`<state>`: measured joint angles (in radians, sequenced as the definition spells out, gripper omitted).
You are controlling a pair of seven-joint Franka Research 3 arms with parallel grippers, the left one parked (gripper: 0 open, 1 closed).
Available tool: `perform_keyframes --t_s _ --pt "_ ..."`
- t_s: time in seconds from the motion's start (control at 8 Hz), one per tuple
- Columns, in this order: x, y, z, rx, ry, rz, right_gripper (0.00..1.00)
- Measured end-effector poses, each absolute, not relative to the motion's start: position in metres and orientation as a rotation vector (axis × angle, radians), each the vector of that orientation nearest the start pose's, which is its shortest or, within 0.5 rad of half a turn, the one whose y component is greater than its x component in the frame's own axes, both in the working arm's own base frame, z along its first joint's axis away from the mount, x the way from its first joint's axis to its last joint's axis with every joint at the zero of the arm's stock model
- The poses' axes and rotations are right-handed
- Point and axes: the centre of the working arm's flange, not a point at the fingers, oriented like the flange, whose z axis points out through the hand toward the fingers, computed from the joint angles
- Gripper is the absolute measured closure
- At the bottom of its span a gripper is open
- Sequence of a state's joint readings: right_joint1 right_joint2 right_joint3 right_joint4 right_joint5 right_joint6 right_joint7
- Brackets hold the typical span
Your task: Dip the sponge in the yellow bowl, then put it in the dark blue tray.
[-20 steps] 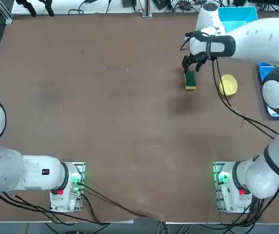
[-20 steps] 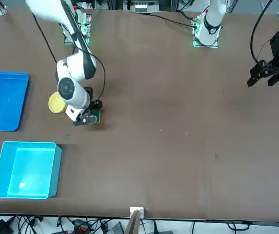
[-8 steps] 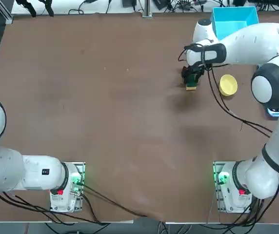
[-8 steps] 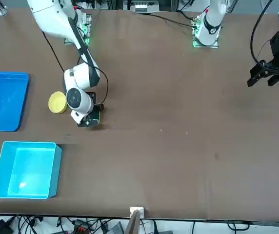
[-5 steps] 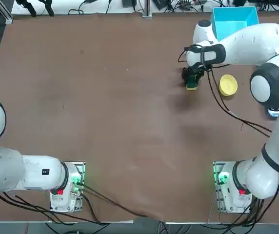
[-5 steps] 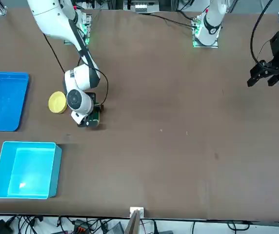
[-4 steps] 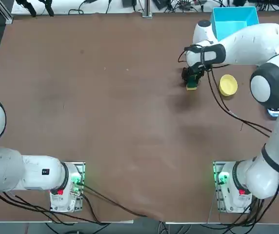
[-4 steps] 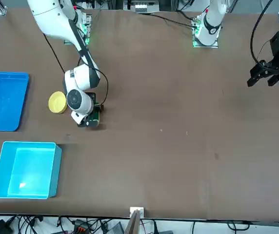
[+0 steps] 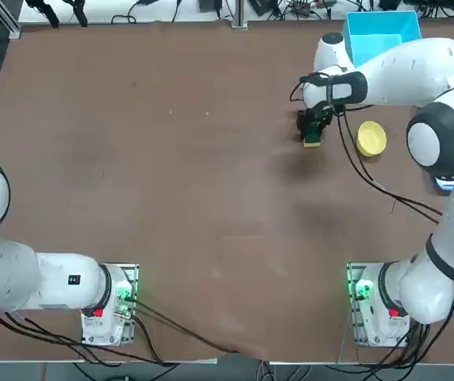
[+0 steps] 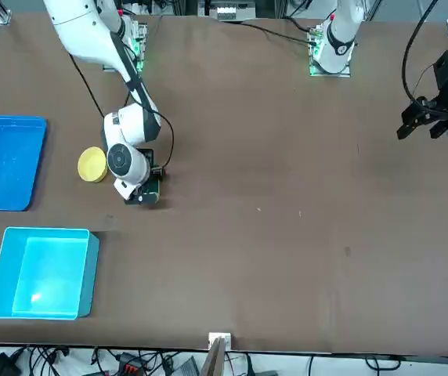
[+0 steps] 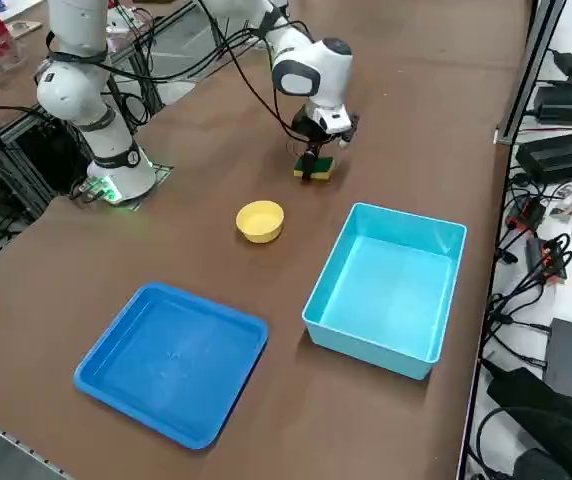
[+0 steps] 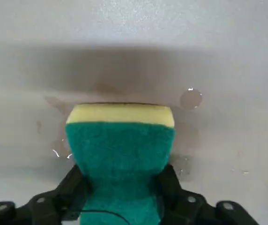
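Two fingers of the right claw (image 12: pixel 120 197) pinch the sponge (image 12: pixel 120 150) at its sides, squeezing it inward, as it lies on the brown tabletop (image 9: pixel 171 175) near the yellow bowl (image 9: pixel 371 138). The dark blue tray (image 11: pixel 171 360) sits well apart.

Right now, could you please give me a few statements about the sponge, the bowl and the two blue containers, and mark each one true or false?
1. The right gripper has its fingers pressed against both sides of the sponge. True.
2. The sponge is inside the yellow bowl. False: it rests on the table, apart from the bowl.
3. The dark blue tray has nothing in it. True.
4. The yellow bowl sits inside the light cyan bin. False: it stands on the table beside the bin.
5. The sponge's green side faces up. True.
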<state>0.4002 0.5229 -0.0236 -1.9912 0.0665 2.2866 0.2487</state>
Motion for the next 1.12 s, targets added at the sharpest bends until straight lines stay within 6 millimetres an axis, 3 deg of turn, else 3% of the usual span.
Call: perform_keyframes --t_s 0.38,0.62,0.88,1.12 --pt "0.542 0.214 0.182 -3.159 -0.122 0.369 0.23" --pt "0.544 0.201 0.199 -3.171 -0.092 0.440 0.24" --pt "0.546 0.171 0.226 -3.180 -0.039 0.534 0.25" --pt "0.546 0.125 0.249 -3.165 -0.056 0.662 0.25"
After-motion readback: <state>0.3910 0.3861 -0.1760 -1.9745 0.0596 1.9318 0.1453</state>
